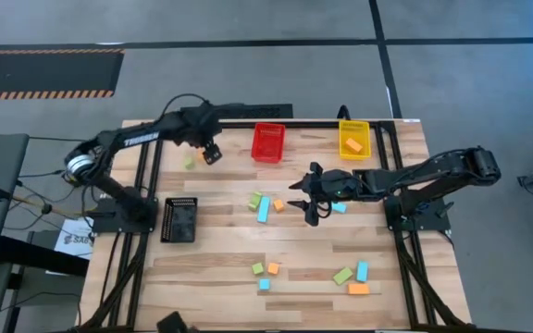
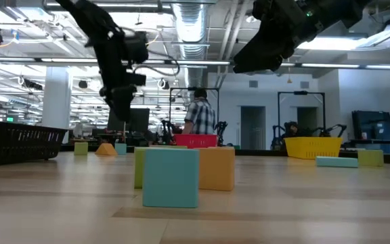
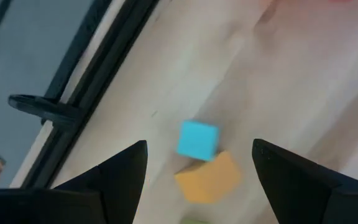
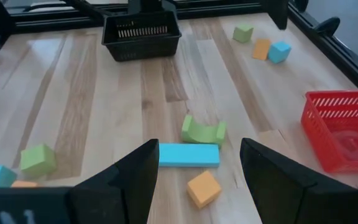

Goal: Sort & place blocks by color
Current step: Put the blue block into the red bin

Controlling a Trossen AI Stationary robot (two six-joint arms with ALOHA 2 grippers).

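Dark right gripper (image 1: 310, 196) hangs above mid-table with its fingers spread apart and nothing between them. Just under and ahead of it in its wrist view: a long light blue bar (image 4: 189, 154), a lime green arch-shaped block (image 4: 203, 130) touching the bar's far side, and an orange cube (image 4: 203, 188) just beside the bar on the near side. A small light blue block (image 1: 339, 207) lies close behind the gripper on the right arm's side.

Left gripper (image 1: 209, 153) hovers over the table's far left part, fingers also apart, empty. Below it in the wrist view sit a light blue cube (image 3: 197, 140) and an orange block (image 3: 207, 178) touching each other; a lime green block (image 1: 190, 162) lies just beside them.

Farther out: the red bin (image 1: 267, 142) at the far edge centre, looks empty as far as can be seen. The yellow bin (image 1: 354, 139) is to its right, holding an orange block (image 1: 353, 145). The black bin (image 1: 179, 219) is on the left side near the left arm's base.

Near edge of the wooden table (image 1: 211, 259): a loose trio of green, orange and light blue cubes (image 1: 265, 273) left of centre, and another cluster (image 1: 353, 277) of green, light blue and orange to the right.

A person (image 2: 198, 116) stands in the room beyond the table, back turned.
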